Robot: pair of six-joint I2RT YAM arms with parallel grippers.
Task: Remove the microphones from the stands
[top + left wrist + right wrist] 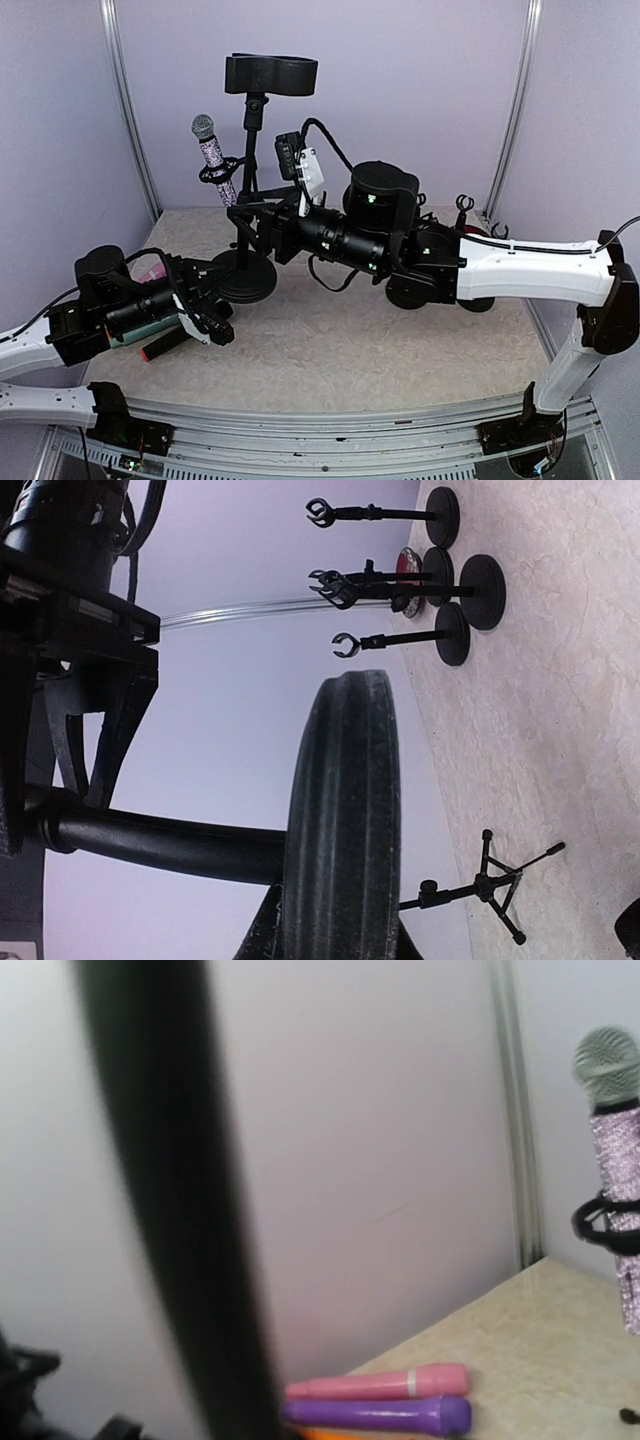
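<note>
The microphone (211,152), glittery purple with a grey mesh head, sits upright in the clip of another stand, behind the black one I hold; in the right wrist view the microphone (615,1160) is at the far right. My left gripper (222,302) is low at the held stand's round base (245,278), shut on the rim of that base (340,820). My right gripper (243,215) is at the held stand's pole, below its holder. That pole (170,1210) crosses the right wrist view as a blurred bar, and my fingers do not show there.
A pink microphone (385,1383) and a purple one (385,1415) lie by the left wall. Several small clip stands (440,580) stand at the back right (465,205). A small tripod (490,885) rests on the table. A black holder (270,72) tops the stand I hold.
</note>
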